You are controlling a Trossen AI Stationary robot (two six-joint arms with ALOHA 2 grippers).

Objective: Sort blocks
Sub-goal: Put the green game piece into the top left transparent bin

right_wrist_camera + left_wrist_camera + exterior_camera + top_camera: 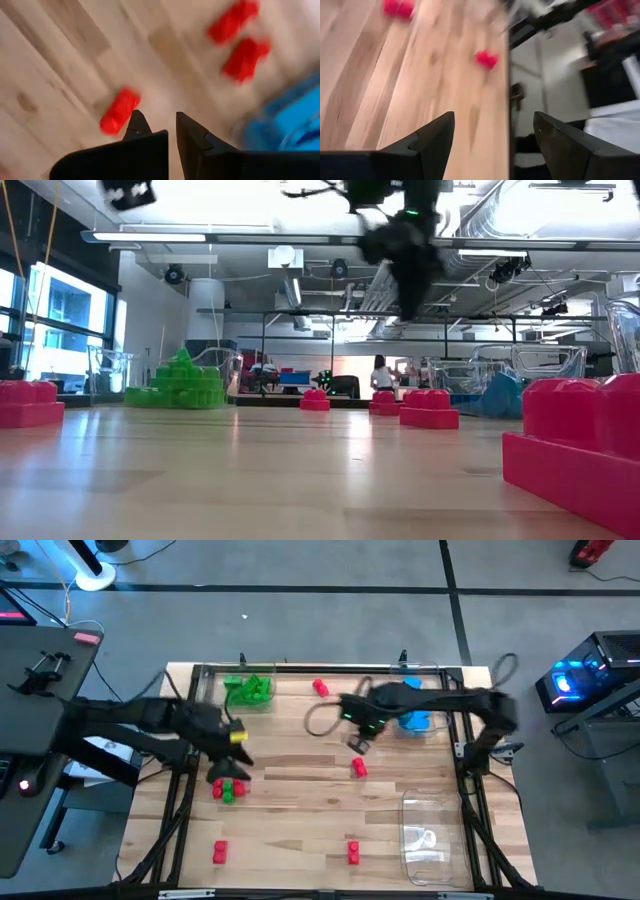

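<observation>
From my overhead feed the left gripper (232, 772) sits right over a small cluster at the table's left-middle, and the arm covers part of it, but I can make out two red blocks (218, 789) and a green block (230, 793) between them, all touching, just below the fingertips. I cannot see anything between the left fingers (437, 137); in the left wrist view they stand wide apart over bare wood (380, 100), with two blurred red blocks (486, 58) farther off. The right gripper (357, 744) hangs over the table's middle, above and just beside a red block (358, 768); its wrist view shows the two fingers (137, 125) drawn narrow with only a slit between them and nothing held, a smeared red block (119, 111) next to them. The blocks themselves are small, studded, solid-coloured pieces: a green heap (249, 690) at the far left corner, a blue pile (415, 720) partly hidden under the right arm, and loose red ones at the far edge (320, 688) and near edge (220, 852) (353, 853). A clear tray (428, 840) at the near right is hard to read against the wood.
</observation>
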